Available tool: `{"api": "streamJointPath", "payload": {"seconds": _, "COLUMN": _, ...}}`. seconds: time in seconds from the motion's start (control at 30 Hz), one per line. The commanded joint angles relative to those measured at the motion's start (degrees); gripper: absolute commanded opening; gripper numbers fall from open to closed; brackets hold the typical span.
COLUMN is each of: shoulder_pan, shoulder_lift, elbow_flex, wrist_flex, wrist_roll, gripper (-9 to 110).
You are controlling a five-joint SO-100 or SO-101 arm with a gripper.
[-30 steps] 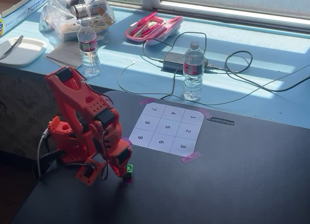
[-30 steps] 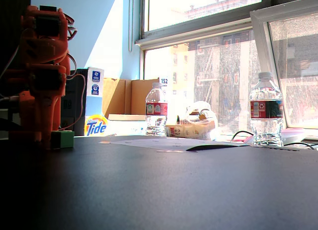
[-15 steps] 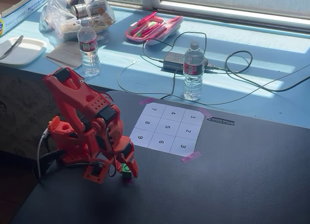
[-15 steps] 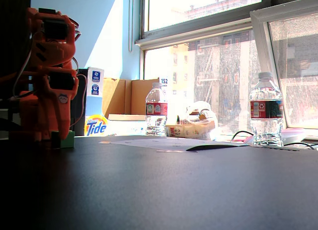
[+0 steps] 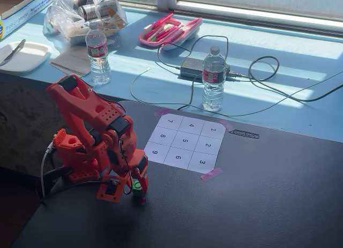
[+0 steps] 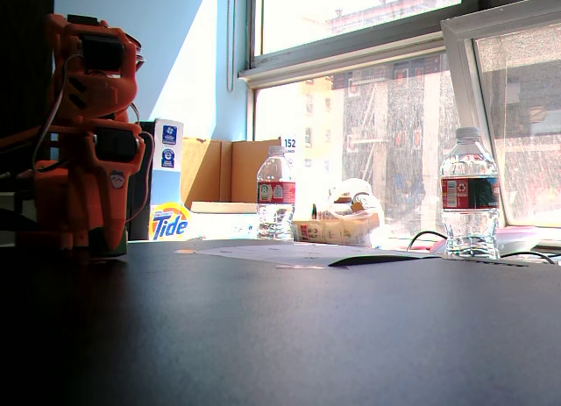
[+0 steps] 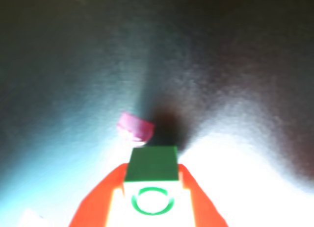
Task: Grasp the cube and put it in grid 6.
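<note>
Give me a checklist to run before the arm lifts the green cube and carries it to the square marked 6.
1. Small bright green cube sits between the orange two-finger gripper: ok, a finger on each side in the wrist view.
2. Firm grip: cannot tell; contact looks close, pressure is not visible.
3. Cube off the dark table: not ok, it appears to rest there.
4. White paper square printed 6 is free: ok, nothing on it.
5. Path from cube to that square: ok, only bare table between them in a fixed view.
6. Pink tape scrap beside the cube: cannot tell if it sticks to it.
</note>
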Motion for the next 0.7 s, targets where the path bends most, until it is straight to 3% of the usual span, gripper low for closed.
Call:
{"api": "streamJointPath", "payload": {"seconds": 0.0, "shoulder_pan": -1.5, "shoulder_lift": -2.3, "elbow_flex": -8.3, "wrist_flex": 2.8, "wrist_roll": 0.2, "gripper": 0}}
{"api": "streamJointPath", "payload": {"seconds": 0.47, "shoulder_pan": -12.8, "shoulder_lift": -24.9, "elbow_flex": -43.2, "wrist_flex": 19.4, "wrist_roll": 2.0, "gripper": 0}}
{"api": "streamJointPath", "payload": {"seconds": 0.67, "shoulder_pan": -21.2, "shoulder_lift": -26.5, "elbow_flex": -44.8, "wrist_flex": 20.7, "wrist_roll": 0.3, "gripper": 0}}
